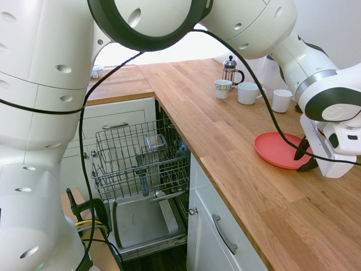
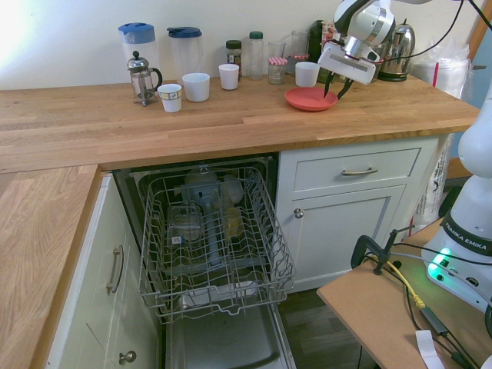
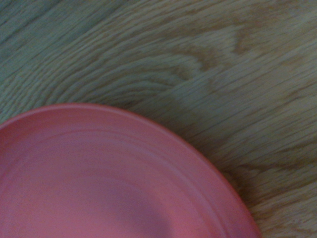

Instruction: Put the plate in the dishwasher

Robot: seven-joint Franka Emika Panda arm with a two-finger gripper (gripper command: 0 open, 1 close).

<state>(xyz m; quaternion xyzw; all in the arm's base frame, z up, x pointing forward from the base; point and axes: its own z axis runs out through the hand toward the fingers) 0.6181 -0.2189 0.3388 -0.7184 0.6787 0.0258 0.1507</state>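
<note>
The claw (image 1: 305,157) is sitting open over the plate (image 1: 277,149) rim, so the flat plate could be slipping away when it squeezes.

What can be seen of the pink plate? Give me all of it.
The plate is round, coral-pink and looks like plastic, with a shallow raised rim and faint concentric rings in its well. It lies flat and empty on the wooden countertop, near a white mug, not yet in the dishwasher. The hand is open at its edge, one finger over the plate and one just outside the rim; whether they touch is unclear.
</note>
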